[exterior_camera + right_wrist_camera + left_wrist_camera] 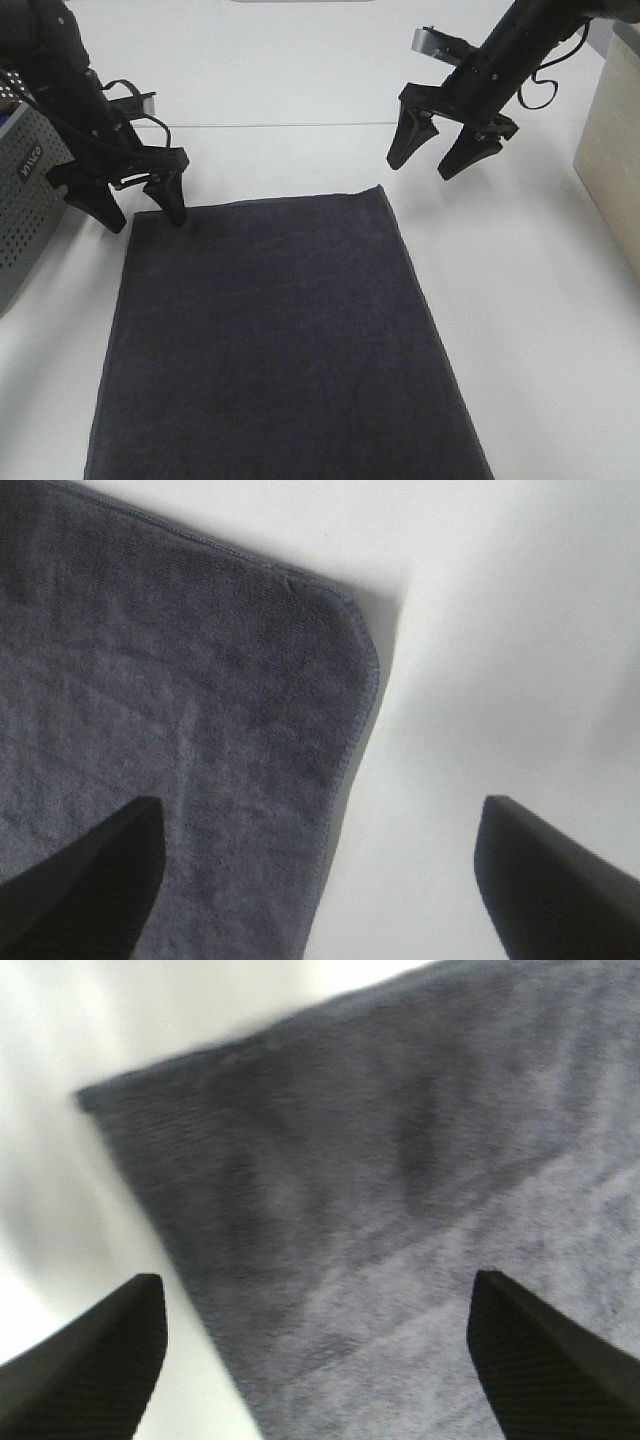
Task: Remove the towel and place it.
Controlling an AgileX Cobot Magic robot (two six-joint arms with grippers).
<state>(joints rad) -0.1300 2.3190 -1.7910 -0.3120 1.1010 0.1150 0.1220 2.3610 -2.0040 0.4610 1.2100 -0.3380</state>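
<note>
The dark charcoal towel point(275, 340) lies spread flat on the white table, reaching to the front edge of the exterior view. My left gripper point(147, 215) is open, its fingertips straddling the towel's far left corner point(110, 1100), just above it. My right gripper point(422, 167) is open and empty, hovering above the table just beyond the towel's far right corner point(350, 620). Both wrist views show the towel's terry surface point(400, 1210) point(180, 730) between open fingers.
A grey perforated basket point(22, 210) stands at the left edge, close behind my left arm. A beige box point(612, 140) stands at the right edge. White table point(540, 320) shows to the right of the towel.
</note>
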